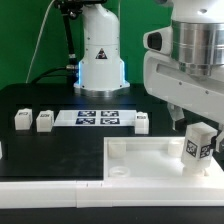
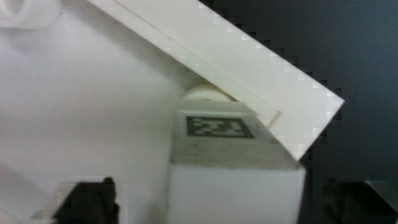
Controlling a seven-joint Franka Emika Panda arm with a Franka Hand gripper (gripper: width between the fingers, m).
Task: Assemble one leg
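Observation:
The leg is a small white post with a square marker tag. It stands at the right end of the large white rimmed panel, under the arm. My gripper is right above it. In the wrist view the leg stands between my two dark fingers, with a gap on each side, so my gripper is open around it. The panel's corner lies just beyond the leg. The leg's foot is visible in the exterior view.
Three more legs lie on the black table: two at the exterior view's left and one near the middle. The marker board lies between them. The robot's base stands behind.

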